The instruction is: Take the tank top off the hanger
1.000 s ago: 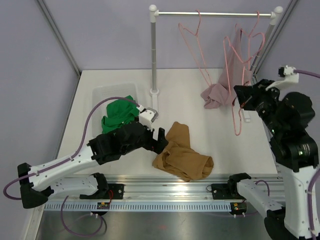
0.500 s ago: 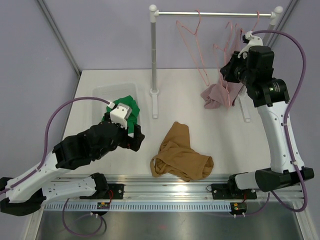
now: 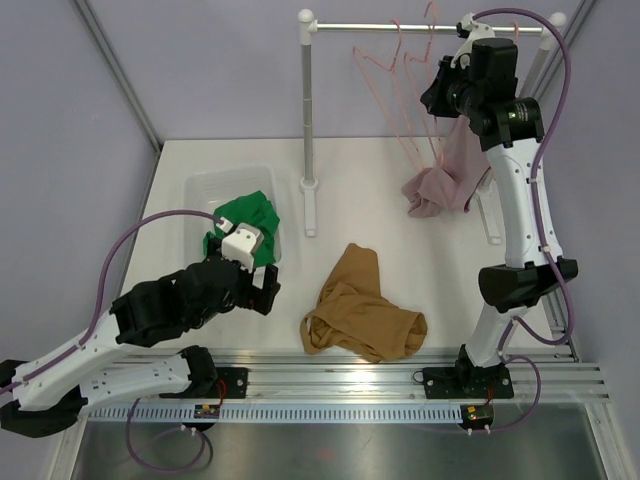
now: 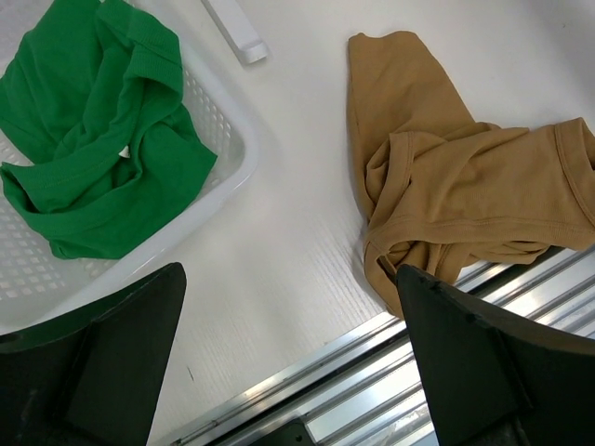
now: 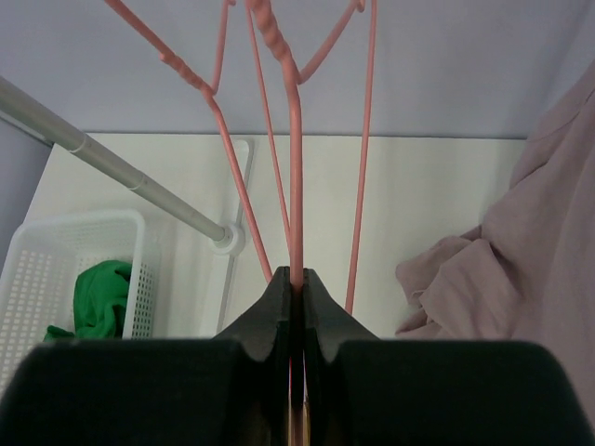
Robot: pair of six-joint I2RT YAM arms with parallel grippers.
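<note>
A mauve tank top point(image 3: 452, 172) hangs below the rail point(image 3: 430, 28), its lower end heaped on the table. Thin pink hangers point(image 3: 405, 120) dangle beside it. My right gripper point(image 3: 437, 97) is raised near the rail, just left of the tank top's upper part. In the right wrist view it point(image 5: 296, 277) is shut on a pink hanger wire point(image 5: 296, 167), with the tank top point(image 5: 525, 260) at the right. My left gripper point(image 3: 266, 290) is open and empty, well above the table between the basket and a tan garment; in the left wrist view point(image 4: 293, 372) its jaws stand wide apart.
A white basket point(image 3: 205, 190) holds a green garment point(image 3: 242, 225) at the left. A tan garment point(image 3: 365, 315) lies crumpled at the table's near middle. The rack's post point(image 3: 307, 100) and foot stand at the back centre. A metal track point(image 3: 400, 365) runs along the near edge.
My right arm has swung back toward the rail and to the left, carrying the hanger along. My left arm has pulled back to the left, away from the tan garment.
</note>
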